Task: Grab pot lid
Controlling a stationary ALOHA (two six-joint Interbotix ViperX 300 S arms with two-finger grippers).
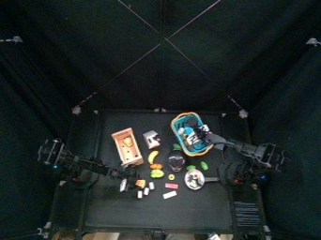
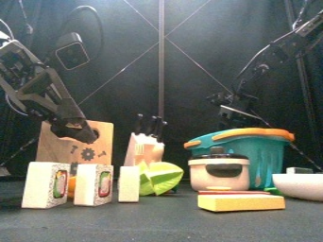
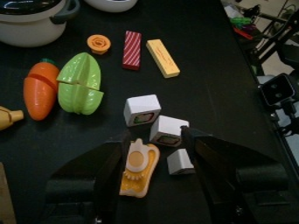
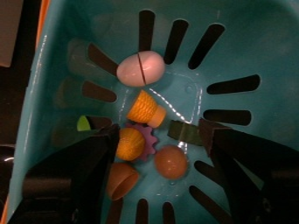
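The pot lid (image 2: pixel 222 158) sits on a small white pot (image 2: pixel 221 175) in front of the blue basket (image 2: pixel 259 151). From above the lid (image 1: pixel 197 178) shows as a dark, shiny disc. In the left wrist view the lid (image 3: pixel 26 7) is far from my left gripper (image 3: pixel 158 144). That gripper is open, low over the table's left front, with a yellow toy piece (image 3: pixel 138 171) lying between its jaws. My right gripper (image 4: pixel 163 131) is open inside the blue basket (image 4: pixel 70 79), above several toy foods.
An orange board (image 1: pixel 126 142) stands at the back left. White cubes (image 3: pixel 142 109), a green half (image 3: pixel 79 80), a carrot (image 3: pixel 40 86) and red and yellow bars (image 3: pixel 163 58) lie between the left gripper and the pot. A white bowl (image 2: pixel 300 182) stands right of the pot.
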